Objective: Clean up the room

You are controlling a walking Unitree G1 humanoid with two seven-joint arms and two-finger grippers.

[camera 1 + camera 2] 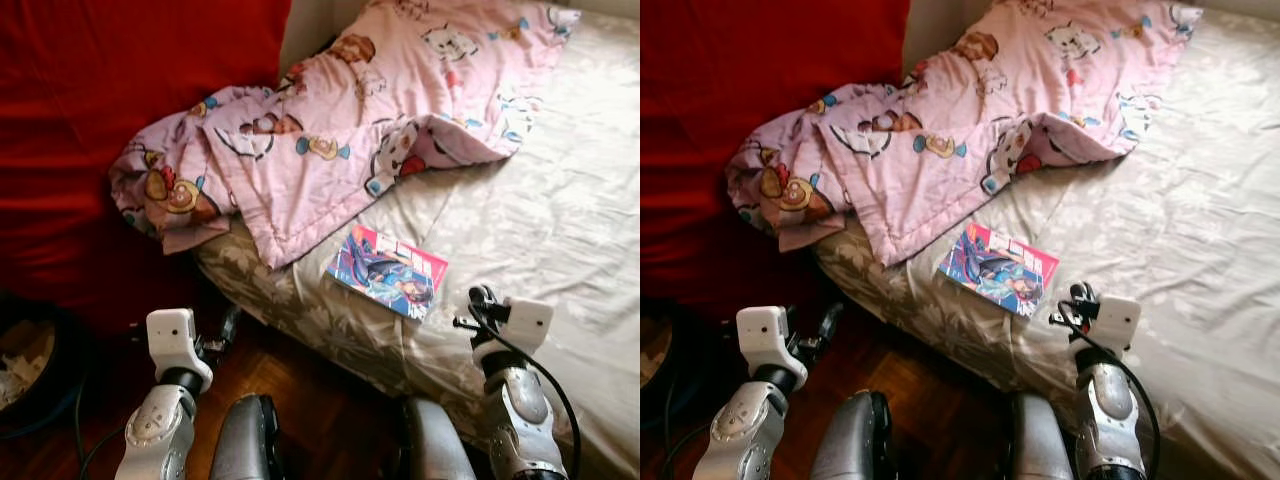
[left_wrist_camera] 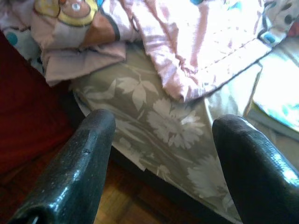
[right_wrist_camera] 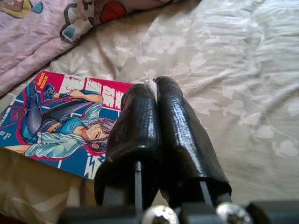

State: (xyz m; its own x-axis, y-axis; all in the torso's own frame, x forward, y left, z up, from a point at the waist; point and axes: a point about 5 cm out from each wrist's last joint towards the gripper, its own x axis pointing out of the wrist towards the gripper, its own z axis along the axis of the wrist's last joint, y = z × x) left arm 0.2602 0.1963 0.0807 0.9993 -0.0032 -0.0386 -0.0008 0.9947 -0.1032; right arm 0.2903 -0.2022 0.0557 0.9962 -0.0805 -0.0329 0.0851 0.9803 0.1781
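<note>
A colourful comic book [image 1: 388, 271] lies flat on the bed's floral sheet [image 1: 540, 220], near the front edge. A crumpled pink cartoon blanket [image 1: 340, 120] covers the bed's far left part and hangs over its corner. My right gripper [image 3: 155, 93] is shut with nothing in it, just above the sheet and right of the comic book [image 3: 65, 116]. My left gripper [image 2: 161, 163] is open and high over the floor, in front of the bed's corner, pointing at the sheet's hanging side [image 2: 159, 121] and the blanket's hem [image 2: 196, 70].
A large red cover [image 1: 100, 120] fills the left side beside the bed. Dark wooden floor [image 1: 320, 400] runs along the bed's front edge. A dark round container [image 1: 30, 370] with cables sits at the lower left. The right part of the bed is bare sheet.
</note>
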